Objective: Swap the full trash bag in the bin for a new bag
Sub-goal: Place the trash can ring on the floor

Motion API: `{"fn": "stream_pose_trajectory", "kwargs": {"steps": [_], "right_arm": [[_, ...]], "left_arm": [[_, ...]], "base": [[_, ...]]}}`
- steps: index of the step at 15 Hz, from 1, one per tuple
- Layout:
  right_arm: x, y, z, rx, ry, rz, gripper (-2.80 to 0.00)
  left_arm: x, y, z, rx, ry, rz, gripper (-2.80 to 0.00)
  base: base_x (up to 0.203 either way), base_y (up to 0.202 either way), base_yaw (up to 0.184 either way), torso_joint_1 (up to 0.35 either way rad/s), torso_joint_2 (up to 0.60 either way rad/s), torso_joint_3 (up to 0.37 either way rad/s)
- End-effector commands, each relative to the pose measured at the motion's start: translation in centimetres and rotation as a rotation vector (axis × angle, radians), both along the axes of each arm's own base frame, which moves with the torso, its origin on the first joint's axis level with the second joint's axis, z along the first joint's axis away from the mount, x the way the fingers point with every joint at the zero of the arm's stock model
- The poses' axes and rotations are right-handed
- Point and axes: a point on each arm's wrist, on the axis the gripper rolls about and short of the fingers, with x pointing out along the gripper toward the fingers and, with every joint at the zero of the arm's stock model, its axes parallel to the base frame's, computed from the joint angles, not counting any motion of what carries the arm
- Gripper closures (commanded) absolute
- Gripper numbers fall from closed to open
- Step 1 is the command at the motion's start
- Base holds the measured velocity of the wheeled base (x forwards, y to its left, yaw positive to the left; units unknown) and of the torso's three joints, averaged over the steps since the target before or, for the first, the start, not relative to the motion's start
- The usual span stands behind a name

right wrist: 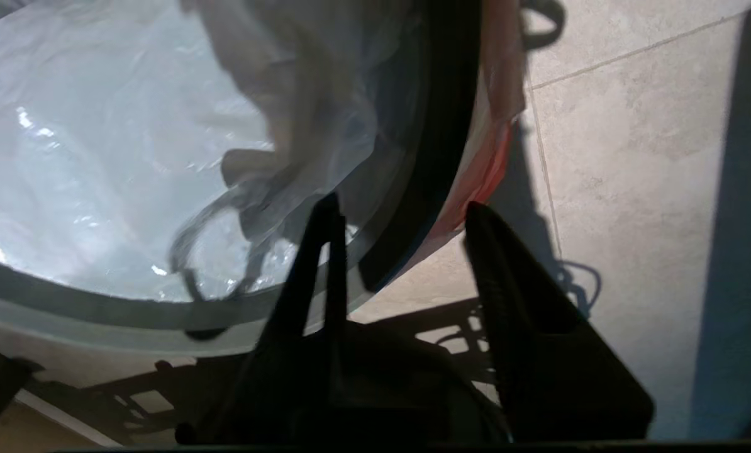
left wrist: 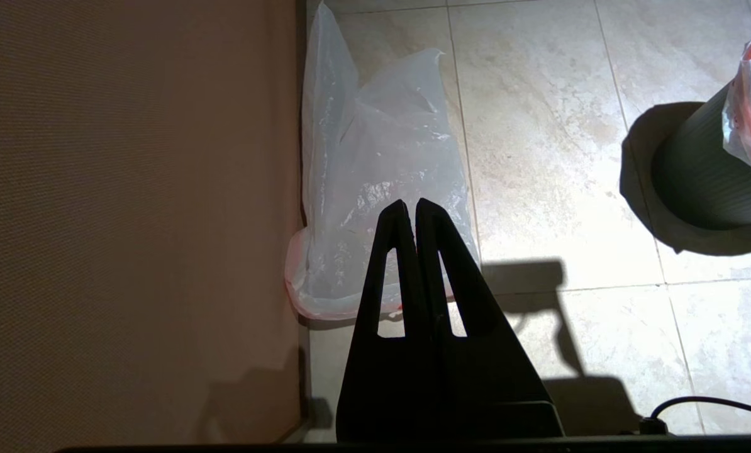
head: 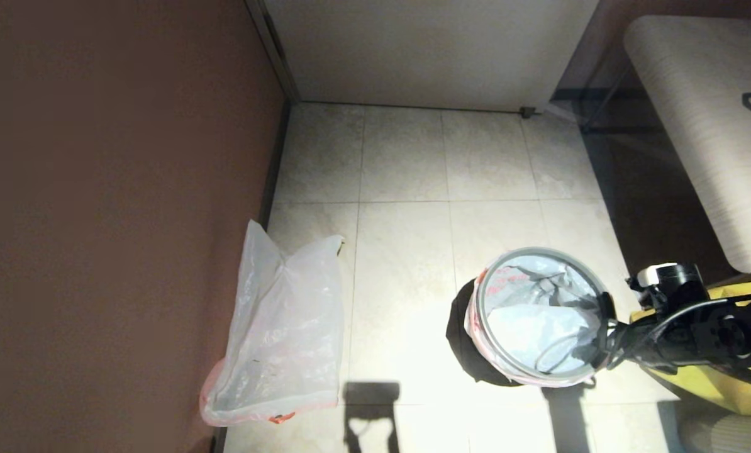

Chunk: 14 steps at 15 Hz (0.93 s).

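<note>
Right gripper: jaws parted, straddling the bin's rim at its 3 o'clock edge, gripping nothing. Bin: black, grey-hooped, lined with a translucent bag, on tile at 4 o'clock. Left gripper: closed, empty, above a loose bag at 8 o'clock.

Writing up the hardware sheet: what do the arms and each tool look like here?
Both are matte black. The left tool has two long tapered fingers, each with a narrow slot cut through it. The right tool has similar pointed black fingers. In the head view the right arm is black, with a white cap on top and a light grey cable looping along it.
</note>
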Motion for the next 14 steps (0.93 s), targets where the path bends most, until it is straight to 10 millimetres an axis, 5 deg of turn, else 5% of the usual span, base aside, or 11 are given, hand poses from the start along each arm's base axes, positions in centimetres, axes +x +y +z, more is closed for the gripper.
{"fn": "stream_pose_trajectory", "kwargs": {"steps": [1, 12, 13, 14], "right_arm": [[0.3, -0.9, -0.6, 0.005, 0.002, -0.030, -2.80], [0.4, -0.8, 0.4, 0.014, -0.061, -0.038, -2.80], [0.3, -0.8, 0.6, 0.015, -0.066, -0.040, 0.00], [0.2, -0.7, 0.6, 0.016, -0.067, -0.040, 0.00]], "left_arm": [[0.0, 0.0, 0.0, 0.000, -0.002, 0.000, 0.00], [0.0, 0.0, 0.0, 0.000, -0.002, 0.000, 0.00], [0.0, 0.0, 0.0, 0.000, -0.002, 0.000, 0.00], [0.0, 0.0, 0.0, 0.000, -0.002, 0.000, 0.00]], "base": [[0.000, 0.000, 0.000, 0.000, 0.00, 0.000], [0.000, 0.000, 0.000, 0.000, 0.00, 0.000], [0.000, 0.000, 0.000, 0.000, 0.00, 0.000], [0.000, 0.000, 0.000, 0.000, 0.00, 0.000]]}}
